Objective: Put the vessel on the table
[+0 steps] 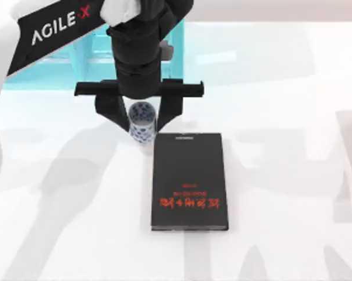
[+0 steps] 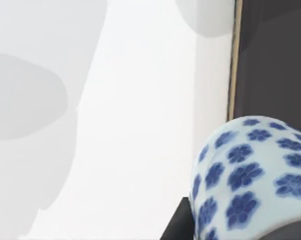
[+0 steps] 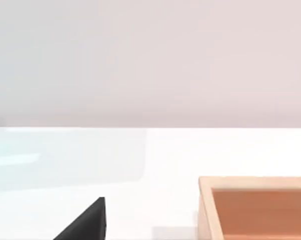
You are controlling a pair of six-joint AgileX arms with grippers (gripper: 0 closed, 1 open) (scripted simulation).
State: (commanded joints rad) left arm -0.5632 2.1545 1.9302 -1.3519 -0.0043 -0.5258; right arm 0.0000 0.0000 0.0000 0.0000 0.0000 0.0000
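Note:
The vessel (image 1: 142, 130), a small white cup with blue flowers, stands upright at the far left corner of the black book. My left gripper (image 1: 143, 119) comes down over it from above, and its black fingers (image 1: 111, 111) press against both sides of the cup, shut on it. In the left wrist view the vessel (image 2: 250, 175) looms close, with one dark finger (image 2: 176, 222) beside it and the white table (image 2: 140, 125) beyond. I cannot tell whether the cup's base touches the table (image 1: 281, 105).
A black book (image 1: 189, 181) with red lettering lies flat at mid-table, its edge (image 2: 275, 60) right beside the cup. A turquoise shelf unit (image 1: 94, 52) stands at the back left. The right wrist view shows a wooden box (image 3: 255, 207) and a dark wedge (image 3: 85, 222).

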